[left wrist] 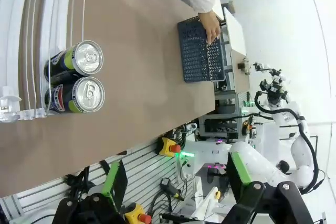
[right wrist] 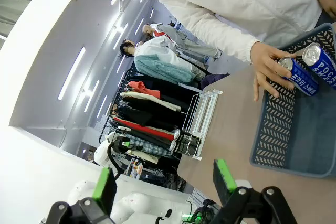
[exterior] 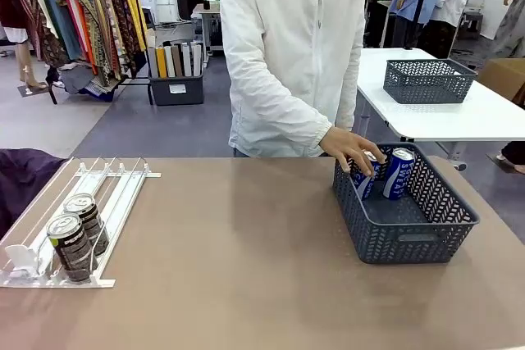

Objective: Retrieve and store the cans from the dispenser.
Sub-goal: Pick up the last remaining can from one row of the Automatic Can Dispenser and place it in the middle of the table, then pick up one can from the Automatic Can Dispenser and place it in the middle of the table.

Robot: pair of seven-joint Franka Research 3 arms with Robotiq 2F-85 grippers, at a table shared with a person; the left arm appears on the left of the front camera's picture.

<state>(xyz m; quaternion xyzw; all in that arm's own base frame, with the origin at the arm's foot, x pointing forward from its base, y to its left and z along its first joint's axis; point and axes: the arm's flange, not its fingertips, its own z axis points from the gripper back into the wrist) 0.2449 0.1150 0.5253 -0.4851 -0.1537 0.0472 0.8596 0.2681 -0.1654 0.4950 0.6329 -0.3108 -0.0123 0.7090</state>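
Cans stand in two places on the brown table. One dark can stands upright at the near end of the dispenser, the white rail rack lying on my left side of the table. A second dark can stands just behind it in the same lane, and the two touch. The other lanes of the rack hold nothing.

Across the table on my right sits a dark grey lattice basket. Two blue cans stand upright in its far left corner, side by side. The person's hand reaches over the basket's rim and is closed over the top of one blue can. The other blue can stands upright just beside it, free of the hand, with its white lettering showing.

My left claw hangs with its green-padded fingers spread wide and nothing between them, well apart from the dark cans and off the near side of the table. My right claw is likewise spread wide and grips nothing, hanging back from the basket.
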